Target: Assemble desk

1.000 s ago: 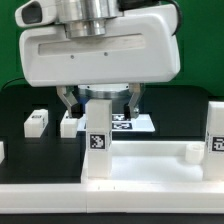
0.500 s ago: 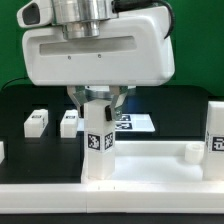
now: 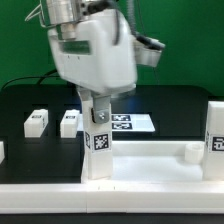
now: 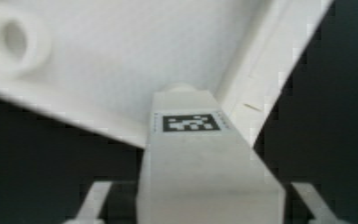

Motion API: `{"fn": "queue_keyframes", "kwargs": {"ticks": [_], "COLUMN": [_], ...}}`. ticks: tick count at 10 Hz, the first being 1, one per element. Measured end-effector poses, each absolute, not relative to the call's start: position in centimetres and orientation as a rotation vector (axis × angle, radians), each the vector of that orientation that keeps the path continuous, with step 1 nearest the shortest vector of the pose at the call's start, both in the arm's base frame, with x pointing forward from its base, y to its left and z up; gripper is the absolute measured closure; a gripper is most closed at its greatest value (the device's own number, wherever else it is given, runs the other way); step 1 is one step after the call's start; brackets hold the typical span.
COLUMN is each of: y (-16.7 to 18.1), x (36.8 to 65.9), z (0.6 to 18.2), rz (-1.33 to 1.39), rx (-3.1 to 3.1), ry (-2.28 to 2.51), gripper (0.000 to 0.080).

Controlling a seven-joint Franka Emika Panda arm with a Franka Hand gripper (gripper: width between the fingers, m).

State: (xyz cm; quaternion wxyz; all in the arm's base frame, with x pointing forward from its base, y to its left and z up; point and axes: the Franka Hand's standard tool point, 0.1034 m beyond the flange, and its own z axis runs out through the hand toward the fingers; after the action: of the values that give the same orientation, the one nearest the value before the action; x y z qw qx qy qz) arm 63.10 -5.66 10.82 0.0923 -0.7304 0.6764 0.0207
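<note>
- Clearly the piece in hand is the upright leg (image 3: 98, 145), a white square post with a black-and-white tag on its face. It stands at the corner of the tabletop (image 3: 150, 165) on the exterior view's left.
- The gripper (image 3: 97, 108) sits over the leg's top end with one finger (image 4: 98, 200) on each of two opposite sides. I judge it clamped on the leg, though the wrist view leaves a thin dark line beside each finger, so the contact is not certain.
- In the wrist view the leg points toward the tabletop's raised rim, and a round socket (image 4: 16, 40) lies open further along the tabletop.
- The leg looks like hard, light plastic: stiff, not fragile, but smooth enough to slip or twist between the pads.
- The best hold seems to be high up on two opposite flat faces, with the leg kept plumb over its corner so it neither binds nor tips.
- A second leg (image 3: 215, 130) stands upright at the tabletop's corner on the exterior view's right.
- Beyond the tabletop's far edge, a loose leg (image 3: 37, 122) and another loose leg (image 3: 69, 123) lie on the black table (image 3: 15, 105).
- The marker board (image 3: 135, 122) lies flat just behind the upright leg.
</note>
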Motion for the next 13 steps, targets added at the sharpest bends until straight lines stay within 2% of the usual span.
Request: {"fn": "queue_keyframes", "kwargs": {"ticks": [3,4,5,6,7,9,13], "y": [-5.20,-5.18,-5.18,-5.19,-5.09,-4.52,-4.96], "x": [63.16,63.16,63.15,63.14,62.95,62.71,62.66], "z": [10.76,10.74,10.71,10.70,10.70,10.65,10.63], "rz": [0.113,0.116,0.114,0.107,0.104,0.079,0.028], "rx": [-1.885,-1.869,-1.886,-1.931,-2.113,-2.481,-2.715], "ry": [2.230,2.244,2.230,2.191,2.033,1.592,1.156], "gripper": [0.0505,0.0425,0.0288,0.0288,0.0175,0.0158,0.0150]}}
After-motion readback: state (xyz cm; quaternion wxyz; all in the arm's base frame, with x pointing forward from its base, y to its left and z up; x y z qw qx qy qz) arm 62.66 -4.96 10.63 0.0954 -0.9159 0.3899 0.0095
